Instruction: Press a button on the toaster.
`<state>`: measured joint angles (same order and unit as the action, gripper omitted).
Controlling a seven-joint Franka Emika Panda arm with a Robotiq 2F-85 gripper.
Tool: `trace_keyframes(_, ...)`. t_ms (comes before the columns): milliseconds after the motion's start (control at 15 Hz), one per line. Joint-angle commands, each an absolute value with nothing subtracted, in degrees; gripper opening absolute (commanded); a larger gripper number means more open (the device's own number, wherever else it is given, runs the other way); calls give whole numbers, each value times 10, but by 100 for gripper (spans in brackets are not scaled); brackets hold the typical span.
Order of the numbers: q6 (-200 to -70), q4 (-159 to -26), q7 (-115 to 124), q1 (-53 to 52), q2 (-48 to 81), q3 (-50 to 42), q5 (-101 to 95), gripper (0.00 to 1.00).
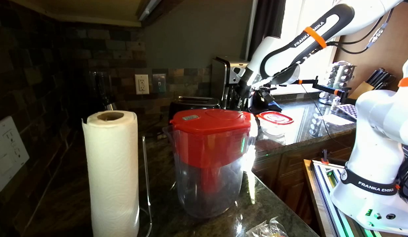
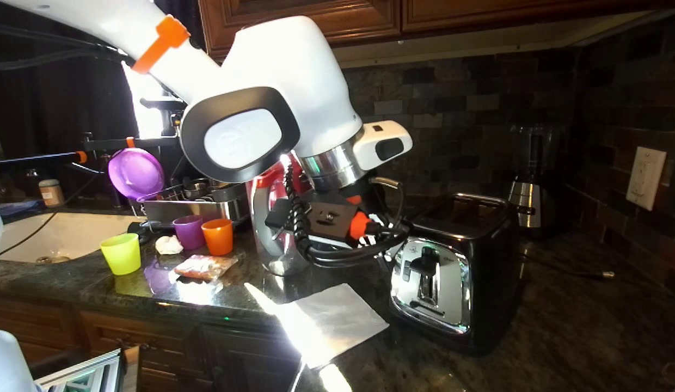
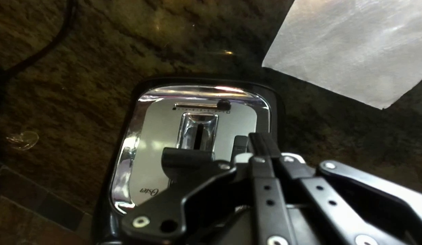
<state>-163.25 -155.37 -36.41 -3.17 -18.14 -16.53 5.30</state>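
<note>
The toaster has a black body and a chrome front panel, seen in an exterior view and in the wrist view. In an exterior view it is partly hidden behind the red pitcher. Its black lever sits at the slot in the middle of the panel. A column of dark buttons is beside the slot, partly covered by my gripper. My gripper is shut with nothing between its fingertips. The fingertips are in front of the panel, right beside the buttons. I cannot tell whether they touch.
A silvery sheet lies on the counter in front of the toaster. The red-lidded pitcher and a paper towel roll stand nearby. A blender is behind the toaster. A coffee machine stands near the wall.
</note>
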Motion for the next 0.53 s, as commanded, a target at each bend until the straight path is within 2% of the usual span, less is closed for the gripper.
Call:
trace_keyframes(0, -1666, -1571, -370, -47, -181, -181, 72, 0)
trace_keyframes(467, -1689, -1582, -375, -55, -181, -195, 93, 0)
